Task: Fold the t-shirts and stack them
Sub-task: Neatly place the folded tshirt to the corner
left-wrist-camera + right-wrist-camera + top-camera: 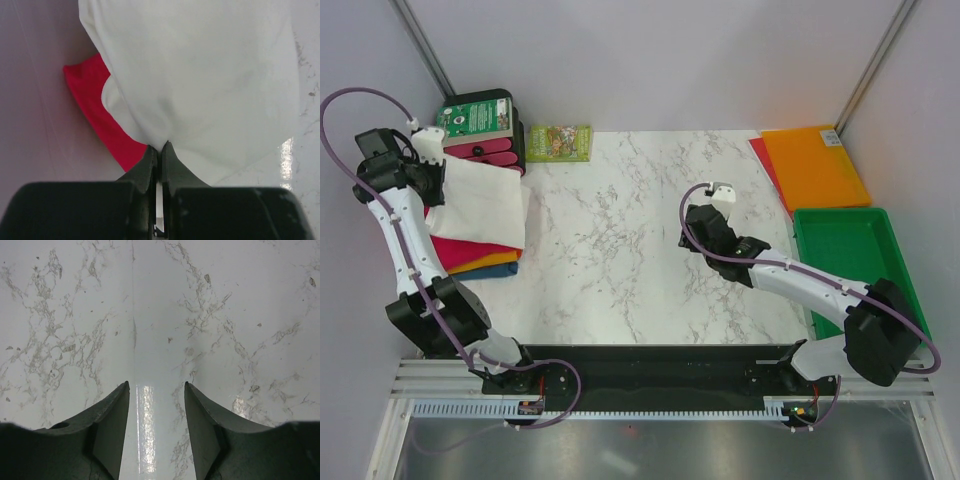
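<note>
The white t-shirt (480, 200) hangs folded over the pile at the far left of the table. The pile holds a magenta-pink shirt (470, 252), an orange shirt (492, 263) and a blue shirt (490, 272). My left gripper (438, 172) is shut on the white shirt's left edge; in the left wrist view (160, 147) its jaws pinch the cloth (200, 75), with the magenta-pink shirt (100, 115) beneath. My right gripper (705, 228) is open and empty over bare marble at mid table, as the right wrist view (156, 387) shows.
A flat orange sheet (815, 165) lies at the back right, over a red one. A green tray (855, 260) sits at the right edge. A black box with pink items (485, 135) and a green packet (558, 142) stand at the back left.
</note>
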`<state>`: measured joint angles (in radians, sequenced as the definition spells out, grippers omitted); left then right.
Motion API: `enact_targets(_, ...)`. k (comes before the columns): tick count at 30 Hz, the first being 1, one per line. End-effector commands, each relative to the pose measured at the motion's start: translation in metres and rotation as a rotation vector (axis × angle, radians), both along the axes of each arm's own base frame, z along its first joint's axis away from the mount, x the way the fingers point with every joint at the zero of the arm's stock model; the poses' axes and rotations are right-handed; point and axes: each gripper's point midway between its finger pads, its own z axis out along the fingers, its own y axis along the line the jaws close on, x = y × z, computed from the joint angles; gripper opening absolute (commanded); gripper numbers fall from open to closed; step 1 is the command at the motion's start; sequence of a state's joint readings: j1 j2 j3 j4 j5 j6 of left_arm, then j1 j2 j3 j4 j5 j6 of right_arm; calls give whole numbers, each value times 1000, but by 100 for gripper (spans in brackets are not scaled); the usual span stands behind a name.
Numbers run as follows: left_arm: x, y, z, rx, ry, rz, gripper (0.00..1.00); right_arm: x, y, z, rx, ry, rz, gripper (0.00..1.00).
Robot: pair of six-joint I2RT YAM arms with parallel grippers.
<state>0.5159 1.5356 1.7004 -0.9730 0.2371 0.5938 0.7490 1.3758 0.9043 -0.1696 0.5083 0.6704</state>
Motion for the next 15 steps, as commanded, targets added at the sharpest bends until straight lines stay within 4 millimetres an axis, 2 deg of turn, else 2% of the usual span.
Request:
enact_targets(1, -7, 40, -19, 74, -1, 84, 2, -3, 0, 1, 25, -9, -4, 55)
enact_targets(3, -6, 53, -26, 104, -12, 115, 2, -6, -2, -2, 19, -2, -4, 55)
enact_targets(4, -11, 59, -38, 106, 10, 139, 2, -6, -3, -3, 14, 2, -4, 55)
enact_targets(5, -12, 66, -40, 119, 9, 157, 2, -7, -3, -3, 14, 3, -2, 55)
enact_targets(15, -35, 126, -40, 196, -12, 308, 2, -7, 0, -7, 11, 25, 3, 55)
